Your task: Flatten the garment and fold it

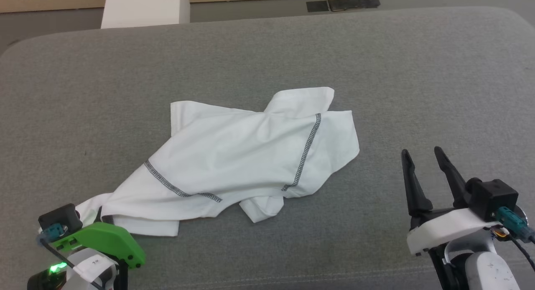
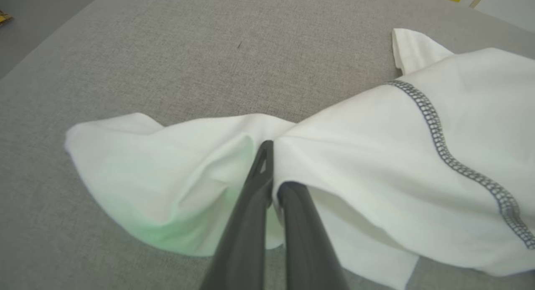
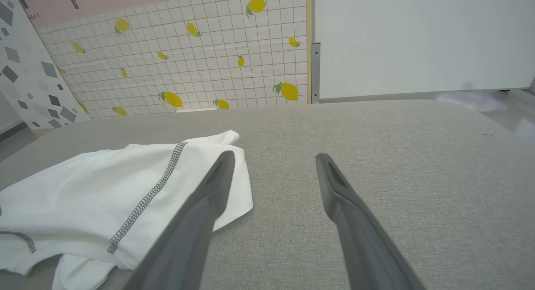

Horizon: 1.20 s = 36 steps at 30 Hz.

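The white garment [image 1: 246,156] lies crumpled in the middle of the grey cushioned surface [image 1: 267,52], with dark zigzag seam lines crossing it. My left gripper [image 2: 271,164] is shut on the garment [image 2: 376,156] at its near left end, one fingertip hidden under a fold of fabric. In the head view the left gripper [image 1: 98,217] sits at the lower left, its fingers mostly hidden by its green housing. My right gripper [image 1: 422,154] stands open to the right of the garment, holding nothing. The right wrist view shows the right gripper [image 3: 273,158] open, with the garment [image 3: 104,189] to its left.
The surface's far edge [image 1: 267,18] runs across the top, with a white block [image 1: 144,8] and floor behind it. A tiled wall with lemon prints [image 3: 188,52] and a white panel [image 3: 418,39] stand beyond the surface in the right wrist view.
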Motion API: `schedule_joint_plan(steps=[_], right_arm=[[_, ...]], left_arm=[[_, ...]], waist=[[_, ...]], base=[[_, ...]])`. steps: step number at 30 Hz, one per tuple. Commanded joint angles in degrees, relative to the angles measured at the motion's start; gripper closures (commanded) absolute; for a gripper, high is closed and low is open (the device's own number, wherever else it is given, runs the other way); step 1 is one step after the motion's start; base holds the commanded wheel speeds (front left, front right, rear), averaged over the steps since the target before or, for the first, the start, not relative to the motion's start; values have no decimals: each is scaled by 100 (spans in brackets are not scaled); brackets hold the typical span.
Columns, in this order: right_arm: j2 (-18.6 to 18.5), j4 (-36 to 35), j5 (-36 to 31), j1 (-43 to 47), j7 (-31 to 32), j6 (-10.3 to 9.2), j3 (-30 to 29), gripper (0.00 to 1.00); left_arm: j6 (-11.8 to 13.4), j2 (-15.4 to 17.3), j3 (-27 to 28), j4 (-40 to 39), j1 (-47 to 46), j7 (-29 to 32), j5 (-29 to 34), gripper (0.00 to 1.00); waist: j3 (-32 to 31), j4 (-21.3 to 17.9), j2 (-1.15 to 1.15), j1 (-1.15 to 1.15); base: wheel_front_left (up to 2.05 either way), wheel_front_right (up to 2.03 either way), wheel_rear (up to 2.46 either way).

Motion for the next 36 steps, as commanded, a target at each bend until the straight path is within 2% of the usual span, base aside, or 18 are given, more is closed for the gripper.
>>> schedule_joint_plan(steps=[1,3,7,10,15,20,26,29,30,31,32,33,36], right_arm=[[0,10,-46,84,94,-10,36,0],[0,28,-80,96,234,-10,85,0],[0,66,-113,12,518,-10,28,0],[0,195,-160,-156,807,-10,-175,0],[0,714,-207,-635,1389,-10,-464,0],[0,1483,-314,-1290,2105,-10,-565,0],[0,2142,-671,-1887,2925,-10,-656,0],[0,2393,-1038,-1985,3589,-10,-612,0],[0,2439,-1160,-1981,3861,-10,-620,36],[0,2431,-1209,-1976,4028,-10,-624,59],[0,2359,-1220,-1971,4133,-10,-621,96],[0,2264,-1236,-1969,4129,-10,-639,100],[0,1821,-1328,-1997,3777,-10,-771,100]], left_arm=[[-36,-36,37,-62,92,-56,-85,0],[-162,-118,57,-133,141,-212,-147,0],[-550,-424,278,-271,169,-942,-296,0],[-746,-569,371,-337,129,-1220,-51,0],[-1037,-954,752,-642,1,-1285,749,0],[-1484,-1482,1062,-672,-27,-1288,1471,0],[-1883,-1892,1249,-524,-202,-1288,1903,0],[-2055,-2027,1374,-439,-268,-1289,2056,0],[-2100,-2066,1419,-408,-278,-1289,2097,0],[-2130,-2094,1455,-383,-284,-1289,2122,0],[-2167,-2123,1497,-356,-290,-1289,2146,0],[-2195,-2142,1528,-336,-291,-1289,2166,0],[-2262,-2186,1642,-260,-273,-1289,2213,0]], waist=[[-73,209,0,0],[-81,287,0,0],[-91,444,0,0],[-46,608,0,0],[136,879,0,0],[416,1150,0,0],[725,1432,0,0],[800,1524,0,0],[805,1543,0,0],[804,1554,0,0],[801,1562,0,0],[794,1563,0,0],[732,1505,0,0]], base=[[0,0,0],[0,0,0],[0,0,0],[0,0,0],[0,0,0],[0,0,0],[0,0,0],[0,0,0],[0,0,0],[0,0,0],[0,0,0],[0,0,0],[0,0,0]])
